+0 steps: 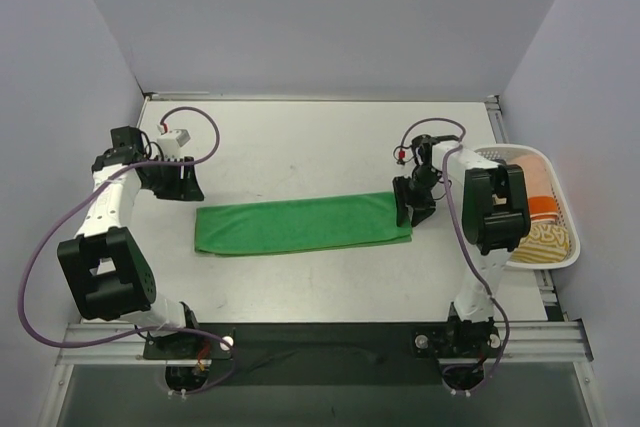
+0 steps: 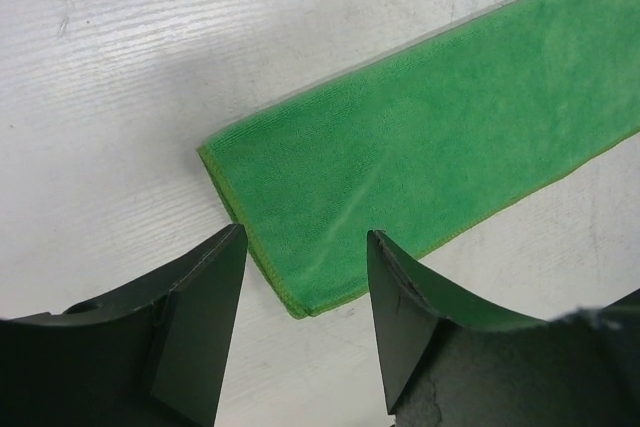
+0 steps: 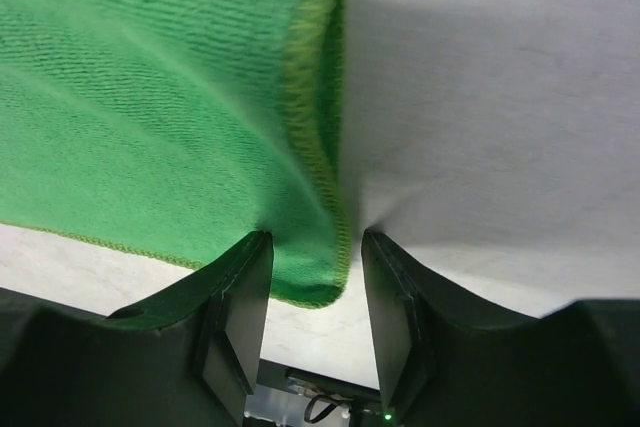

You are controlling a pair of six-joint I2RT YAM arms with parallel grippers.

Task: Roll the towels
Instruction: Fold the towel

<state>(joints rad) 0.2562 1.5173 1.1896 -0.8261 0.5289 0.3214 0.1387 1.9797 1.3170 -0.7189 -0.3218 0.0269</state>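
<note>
A bright green cloth towel [image 1: 300, 224], folded into a long strip, lies on the white table [image 1: 300, 137]. The left gripper [image 2: 305, 239] hovers spread at its left end. The right gripper [image 3: 316, 242] straddles the right end, though whether it pinches the cloth cannot be told.

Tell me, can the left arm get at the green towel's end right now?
Probably yes: the left fingers stand open well above the green towel near its corner, with nothing lying between them.

Pale grey walls [image 1: 330, 17] close the top and sides; a white, evenly lit table [image 1: 300, 142] fills the middle, metal rail [image 1: 545, 333] below.
</note>
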